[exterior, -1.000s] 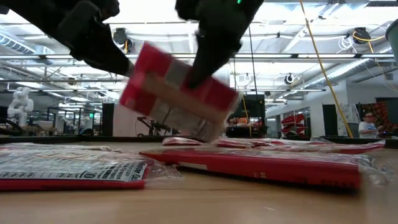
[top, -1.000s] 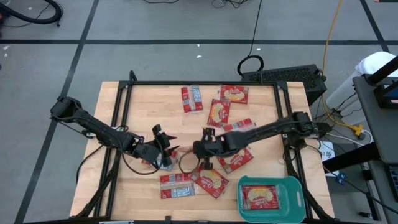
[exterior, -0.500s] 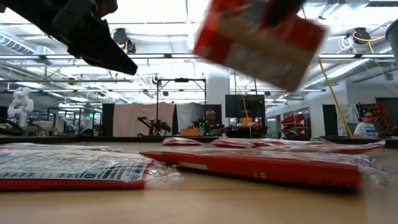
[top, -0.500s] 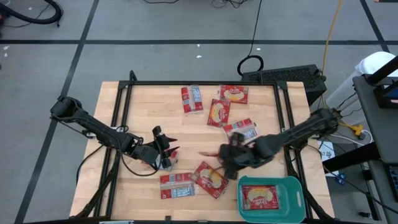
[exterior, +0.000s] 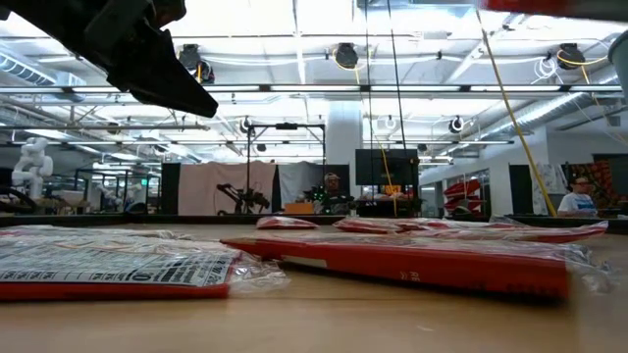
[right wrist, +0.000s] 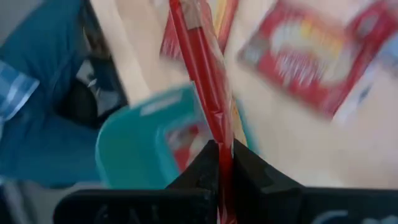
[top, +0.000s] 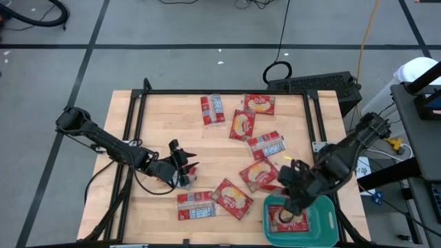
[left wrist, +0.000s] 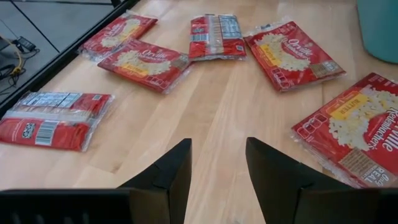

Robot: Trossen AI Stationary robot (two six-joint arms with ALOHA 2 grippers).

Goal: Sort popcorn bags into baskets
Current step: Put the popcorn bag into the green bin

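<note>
Wooden surface (top: 151, 117) carries loose popcorn bags (top: 242, 125); the teal basket (top: 329, 207) sits at its near right corner with one bag inside. Right claw (top: 295, 200) hangs over the basket, clamped on a red bag (right wrist: 202, 81) held edge-on. Release only once the bag is centred above the basket floor (not the rim). Left claw (left wrist: 217, 163), fingers apart and empty, waits mid-surface.

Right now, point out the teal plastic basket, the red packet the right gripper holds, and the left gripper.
teal plastic basket (top: 327, 207), high view, right rim.
held red packet (right wrist: 198, 59), right wrist view, its edge.
left gripper (left wrist: 217, 165), left wrist view, between fingertips.
</note>
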